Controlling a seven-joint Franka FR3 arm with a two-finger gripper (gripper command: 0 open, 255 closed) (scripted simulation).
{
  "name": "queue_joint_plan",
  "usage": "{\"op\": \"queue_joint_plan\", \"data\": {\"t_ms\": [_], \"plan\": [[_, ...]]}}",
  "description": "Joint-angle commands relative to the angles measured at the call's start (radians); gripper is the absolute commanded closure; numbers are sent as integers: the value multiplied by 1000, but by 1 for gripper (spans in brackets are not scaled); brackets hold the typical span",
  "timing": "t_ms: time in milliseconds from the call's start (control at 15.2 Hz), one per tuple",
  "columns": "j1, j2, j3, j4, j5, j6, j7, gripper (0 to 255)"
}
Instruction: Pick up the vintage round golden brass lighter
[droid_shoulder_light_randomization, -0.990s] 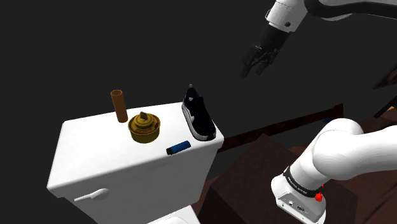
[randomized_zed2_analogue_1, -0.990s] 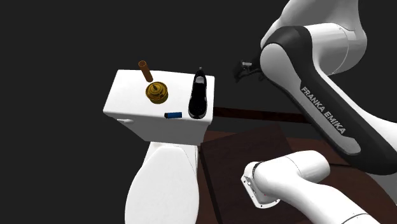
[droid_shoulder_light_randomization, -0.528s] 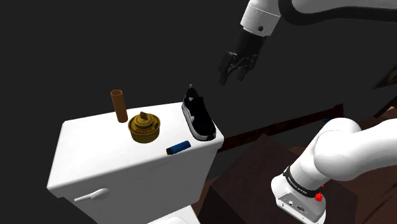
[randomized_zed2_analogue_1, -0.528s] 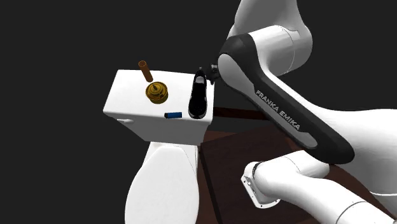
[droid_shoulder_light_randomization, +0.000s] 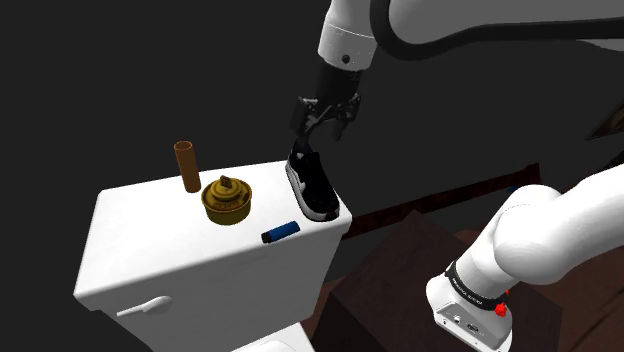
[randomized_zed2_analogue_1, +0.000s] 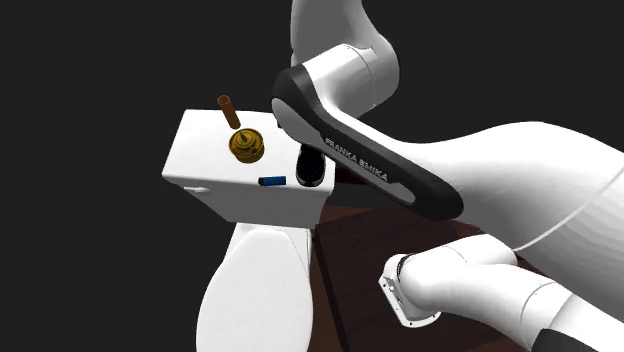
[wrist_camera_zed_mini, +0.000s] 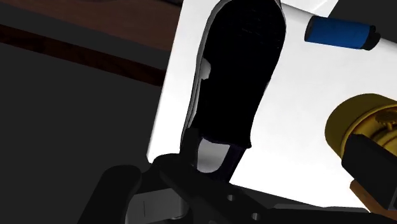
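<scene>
4 things stand on the white toilet tank lid (droid_shoulder_light_randomization: 150, 250): a brown cylinder (droid_shoulder_light_randomization: 186, 166) near the back edge, the round brass lighter (droid_shoulder_light_randomization: 226, 200) just in front of it, a blue lighter (droid_shoulder_light_randomization: 281, 232) by the front edge, and a black shoe (droid_shoulder_light_randomization: 313, 185) along the shoulder view's right edge. The hand (droid_shoulder_light_randomization: 326, 120) hovers over the shoe's far end, fingers apart and empty. Bare lid lies to the shoulder view's left of the brass lighter.

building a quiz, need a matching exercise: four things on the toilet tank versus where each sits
1 golden round lighter
2 black shoe
3 blue lighter
4 brown tube

a lying flat beside the shoe
b upright, behind the golden lighter
c middle of the lid, between tube and blue lighter
d on the lid's edge, shoulder view's right

Pairs: 1-c, 2-d, 3-a, 4-b
</scene>
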Motion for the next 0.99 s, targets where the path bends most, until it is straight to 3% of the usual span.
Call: {"op": "queue_joint_plan", "data": {"t_ms": [0, 594, 792, 924], "plan": [[0, 75, 44, 64, -19, 5, 50, 0], [37, 438, 214, 352, -195, 2, 302, 0], [84, 579, 244, 477, -283, -27, 389, 0], [93, 595, 242, 479, -293, -17, 398, 0]]}}
